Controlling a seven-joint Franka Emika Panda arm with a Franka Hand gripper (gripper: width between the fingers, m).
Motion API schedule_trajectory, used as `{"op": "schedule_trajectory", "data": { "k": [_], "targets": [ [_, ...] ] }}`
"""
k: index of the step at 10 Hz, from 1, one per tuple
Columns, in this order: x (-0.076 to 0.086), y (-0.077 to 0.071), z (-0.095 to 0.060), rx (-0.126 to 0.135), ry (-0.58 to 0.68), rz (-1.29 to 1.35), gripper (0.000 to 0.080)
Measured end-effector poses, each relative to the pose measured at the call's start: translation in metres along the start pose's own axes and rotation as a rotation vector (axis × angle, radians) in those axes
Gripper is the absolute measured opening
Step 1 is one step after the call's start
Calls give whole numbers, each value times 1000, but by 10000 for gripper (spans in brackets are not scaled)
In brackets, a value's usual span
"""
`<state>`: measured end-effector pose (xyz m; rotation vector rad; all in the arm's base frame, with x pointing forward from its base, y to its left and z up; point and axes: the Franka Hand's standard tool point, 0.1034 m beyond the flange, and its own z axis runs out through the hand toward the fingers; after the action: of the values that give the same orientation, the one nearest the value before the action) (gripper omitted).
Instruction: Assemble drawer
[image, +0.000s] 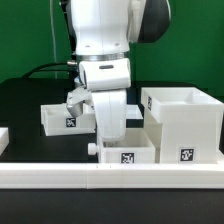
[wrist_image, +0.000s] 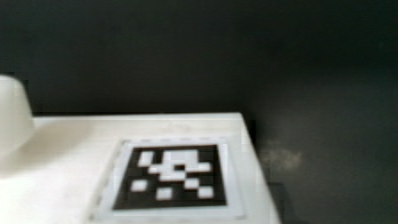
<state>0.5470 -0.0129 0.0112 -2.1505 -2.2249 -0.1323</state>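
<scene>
The large open white case (image: 185, 125) stands at the exterior view's right, with a tag on its front. One small white tray (image: 128, 153) sits in front of the arm, next to the case. The other tray (image: 58, 117) sits behind it toward the left. My gripper (image: 108, 132) points down at the left side of the front tray; its fingertips are hidden. The wrist view shows a flat white surface with a tag (wrist_image: 173, 175) close below; I cannot tell which part it is. No fingers show there.
A long low white rail (image: 110, 177) runs along the front of the black table. A white object's edge (image: 3, 136) shows at the far left. A rounded white shape (wrist_image: 11, 115) sits at the wrist view's edge.
</scene>
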Motion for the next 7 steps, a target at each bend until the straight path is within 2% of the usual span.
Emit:
{"op": "schedule_trajectory", "data": {
  "k": [3, 5, 7],
  "targets": [
    [4, 0, 2, 2, 1, -4, 41],
    [4, -1, 3, -22, 1, -2, 41],
    [4, 0, 3, -23, 1, -2, 41]
  ]
}}
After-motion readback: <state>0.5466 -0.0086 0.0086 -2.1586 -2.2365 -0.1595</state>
